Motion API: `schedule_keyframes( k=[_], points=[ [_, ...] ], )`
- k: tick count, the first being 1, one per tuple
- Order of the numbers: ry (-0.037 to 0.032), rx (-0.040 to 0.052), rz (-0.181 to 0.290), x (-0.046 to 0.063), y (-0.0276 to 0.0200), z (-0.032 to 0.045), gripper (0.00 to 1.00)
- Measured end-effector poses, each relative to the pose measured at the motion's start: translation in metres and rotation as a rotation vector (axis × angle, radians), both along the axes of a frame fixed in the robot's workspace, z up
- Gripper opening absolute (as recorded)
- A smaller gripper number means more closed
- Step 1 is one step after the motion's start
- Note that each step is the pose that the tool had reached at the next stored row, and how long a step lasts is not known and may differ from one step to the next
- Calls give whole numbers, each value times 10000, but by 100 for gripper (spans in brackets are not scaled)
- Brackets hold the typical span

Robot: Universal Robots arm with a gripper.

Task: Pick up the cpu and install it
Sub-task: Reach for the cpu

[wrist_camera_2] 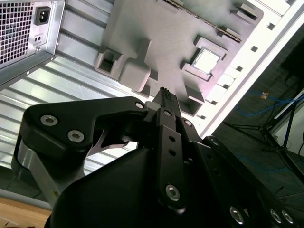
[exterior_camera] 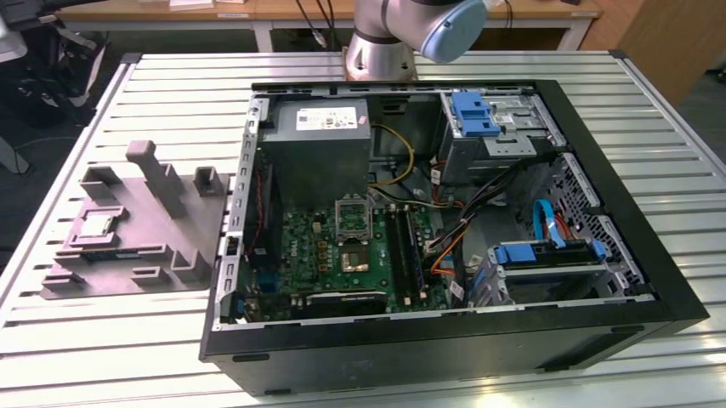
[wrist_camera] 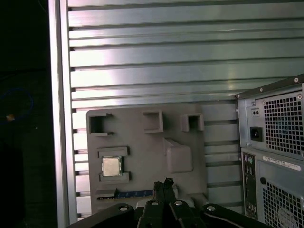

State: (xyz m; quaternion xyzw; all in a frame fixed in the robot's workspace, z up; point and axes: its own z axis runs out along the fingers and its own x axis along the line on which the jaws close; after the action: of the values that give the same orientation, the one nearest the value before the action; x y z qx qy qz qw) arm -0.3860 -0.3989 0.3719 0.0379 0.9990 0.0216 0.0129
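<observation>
Locate the cpu (exterior_camera: 95, 224) at the exterior view's left, lying flat in a square pocket of the grey moulded tray (exterior_camera: 170, 234) (metal top up, pale rim showing). Note the tray resting on the slatted metal table (exterior_camera: 114, 357), just beside the left wall of the open computer case (exterior_camera: 454, 357) and outside it.

Find the gripper (wrist_camera: 165, 183) in both wrist views, held above the tray. Observe the fingers (wrist_camera_2: 168, 102) pressed together tip to tip, pinching nothing. Read the tips as hanging over the tray edge, apart from the cpu (wrist_camera: 111, 166) and touching neither chip nor tray. Check the cpu (wrist_camera_2: 205, 61) in the second wrist view: seated square in its pocket, well clear of the fingertips.

Inside the case, identify the green motherboard (exterior_camera: 329, 255) lying flat on the case floor. See the silver-framed socket (exterior_camera: 349, 208) with its dark centre toward the far part of the board, and the long black memory sticks (exterior_camera: 399, 246) just to its right. Note the grey power supply (exterior_camera: 323, 127) at the far side of the case, and the arm base (exterior_camera: 392, 38) at the far edge of the table behind it.
</observation>
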Motion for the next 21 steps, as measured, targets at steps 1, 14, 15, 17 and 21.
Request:
schedule_keyframes(
  k=[1, 14, 15, 17, 21],
  points=[
    [0, 0, 0, -3, 0, 0, 11],
    [-1, 0, 0, -31, 0, -1, 11],
    [0, 0, -1, -34, 0, 0, 11],
    [-1, 0, 0, -39, 0, 0, 11],
    [0, -1, 0, -51, 0, 0, 11]
  ],
)
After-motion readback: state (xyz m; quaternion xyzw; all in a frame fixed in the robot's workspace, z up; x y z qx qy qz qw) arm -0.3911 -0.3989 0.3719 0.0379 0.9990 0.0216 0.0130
